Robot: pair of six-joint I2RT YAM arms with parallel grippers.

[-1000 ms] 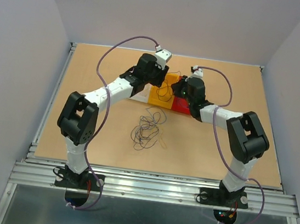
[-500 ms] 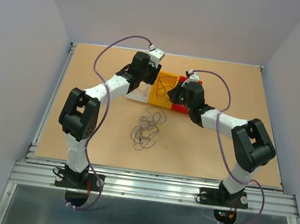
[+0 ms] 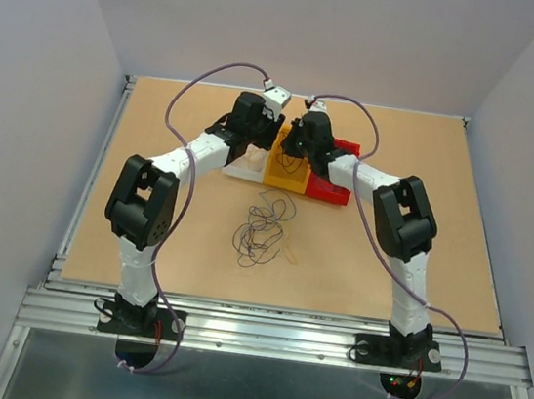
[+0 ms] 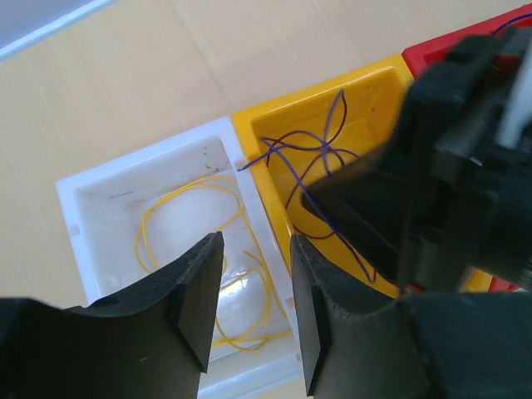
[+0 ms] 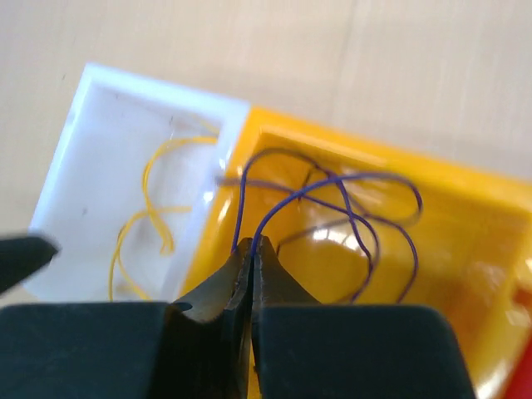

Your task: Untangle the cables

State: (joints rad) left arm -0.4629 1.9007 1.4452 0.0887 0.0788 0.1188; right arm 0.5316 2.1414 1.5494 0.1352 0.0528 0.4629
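The main tangle of cables (image 3: 263, 230) lies on the middle of the counter (image 3: 156, 146), a little closer to the near edge than to the far one. It is a loose knot of very thin dark strands with one pale strand at its right side. Neither arm touches it.

Three strands lie away from the tangle, one to a bin, in a row of three small bins that stands toward the far edge, about halfway between the left and right edges. A purple wire (image 5: 337, 184) lies in curly loops inside the yellow bin (image 5: 465, 249), which is the middle one. A yellow wire (image 5: 154, 209) lies coiled on the floor of the white bin (image 4: 91, 216), which touches the left side of the yellow bin. The red bin (image 3: 332, 190) is at the right end of the row.

The right gripper (image 5: 252, 248) is low over the yellow bin, near the wall it shares with the white bin. Its fingers are pressed together and pinch the purple wire at one point, and the rest of the wire spreads out into the bin.

The left gripper (image 4: 256, 241) hangs above the same shared wall. Its fingers are spread a little, one over the white bin and one over the yellow bin, and they are not touching either wire.
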